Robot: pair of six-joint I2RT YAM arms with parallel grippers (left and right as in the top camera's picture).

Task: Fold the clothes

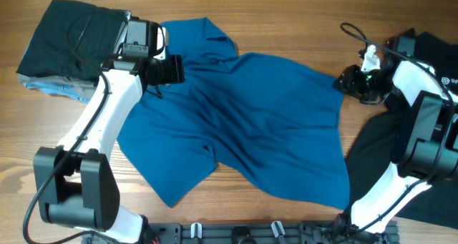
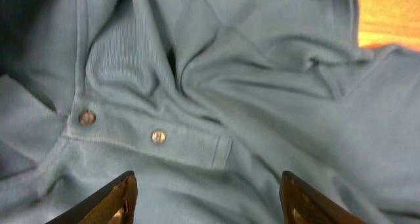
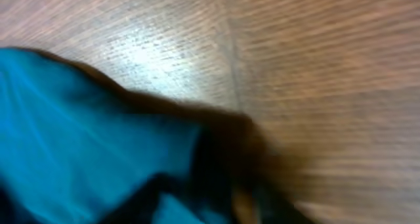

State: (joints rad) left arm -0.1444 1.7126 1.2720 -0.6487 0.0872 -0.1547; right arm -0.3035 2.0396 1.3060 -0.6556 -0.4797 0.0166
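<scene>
The blue polo shirt (image 1: 265, 122) lies spread and wrinkled across the middle of the table, collar toward the back left. My left gripper (image 1: 166, 71) is open just above its chest. In the left wrist view, the jaws (image 2: 207, 181) stand wide apart over the placket (image 2: 262, 86), two buttons (image 2: 158, 136) showing. My right gripper (image 1: 348, 81) is at the shirt's far right corner, which is drawn up to it. The right wrist view is blurred; the dark fingers (image 3: 239, 198) look closed on the blue edge (image 3: 79, 132).
A folded black garment (image 1: 68, 40) sits at the back left on a light blue one (image 1: 57, 90). Another black garment with a small white logo (image 1: 433, 65) lies at the right, behind the right arm. Bare wood (image 3: 315, 66) lies beyond the shirt's right edge.
</scene>
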